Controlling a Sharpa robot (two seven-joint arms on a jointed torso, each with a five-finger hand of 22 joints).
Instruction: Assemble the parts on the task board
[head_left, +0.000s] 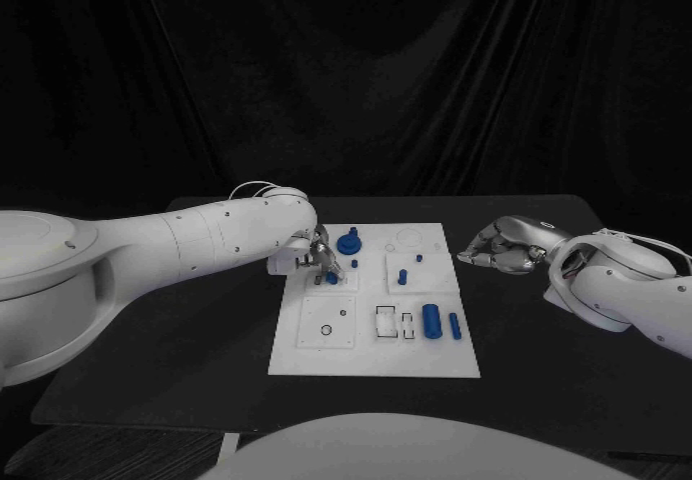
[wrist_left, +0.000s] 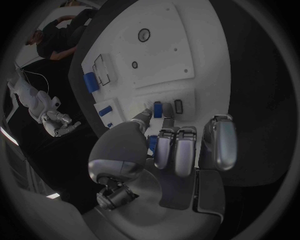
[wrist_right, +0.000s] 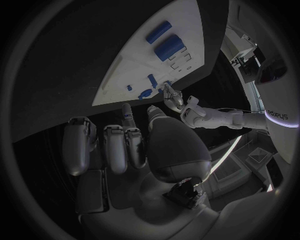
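While nothing has slipped yet, most of the risk sits at the far end of the task board (head_left: 375, 360).

Near edge, lower middle of the head view: a large blue cylinder (head_left: 431, 322) and a slimmer blue rod (head_left: 454, 325) lie loose beside the rectangular slots (head_left: 385, 321). Both are round, so a bump to the board could roll them out of place.

Mid board: a small blue peg (head_left: 402, 275) lies on the white plate, apart from both robot hands.

Far end, just left of centre frame: the left robot hand (head_left: 320, 258) is down at the board's left edge, fingertips drawn together around a small blue part (wrist_left: 157, 109). Can't tell whether it's truly clamped or just touching. If the pinch is shallow, the part could tip or pop out. A taller blue knob (head_left: 349, 241) stands right beside those fingers and could get clipped.

Right of frame: the right robot hand (head_left: 502, 245) is curled shut on nothing, over the counter (head_left: 173, 370) just off the board's right edge. Low risk.
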